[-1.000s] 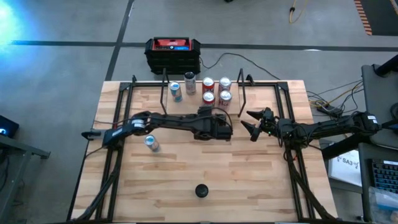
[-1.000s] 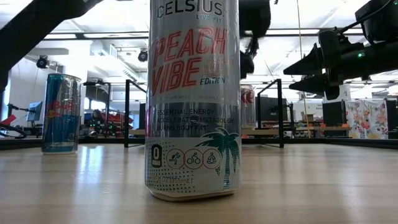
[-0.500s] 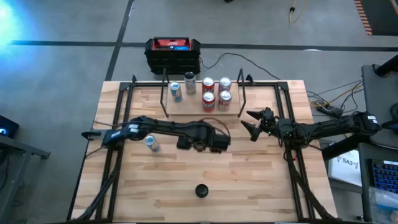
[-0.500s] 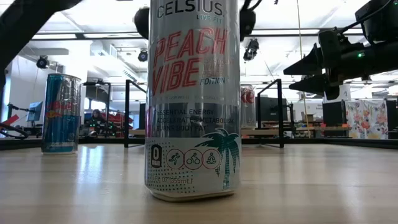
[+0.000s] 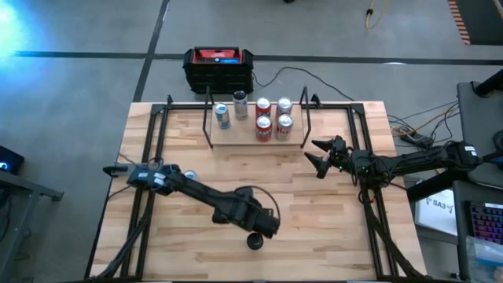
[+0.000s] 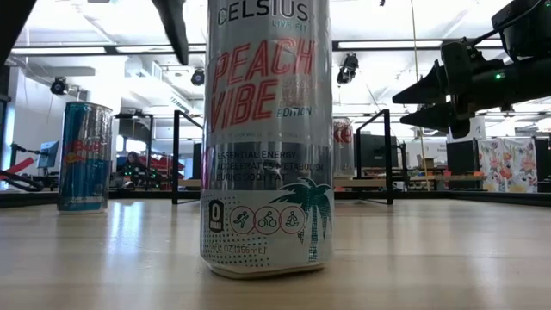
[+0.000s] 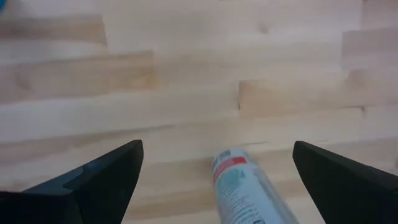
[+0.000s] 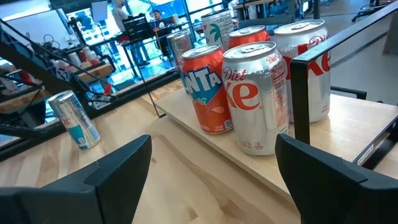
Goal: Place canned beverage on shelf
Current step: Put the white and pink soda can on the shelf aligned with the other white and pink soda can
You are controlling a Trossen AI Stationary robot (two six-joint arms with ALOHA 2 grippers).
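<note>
A tall silver Celsius can [image 6: 267,138] stands upright near the table's near edge. From above it shows as a dark round top [image 5: 253,240]. My left gripper [image 5: 263,222] hangs open above it, pointing down. In the left wrist view the can [image 7: 242,186] lies between and below the spread fingers of my left gripper [image 7: 217,149], untouched. The shelf [image 5: 236,137], a light-wood plank with black rod uprights, sits at the far middle and carries several cans. My right gripper [image 5: 321,157] waits open and level, right of the shelf.
A blue Red Bull can [image 6: 84,155] stands on the table left of centre, partly under my left arm [image 5: 189,176]. A black-and-red box [image 5: 218,67] sits beyond the far edge. Black frame rails [image 5: 145,196] run along both table sides.
My left gripper has swung from just in front of the shelf toward the table's near edge. It has tipped over until it points down above the Celsius can. Its fingers stay open. The cans have not moved.
</note>
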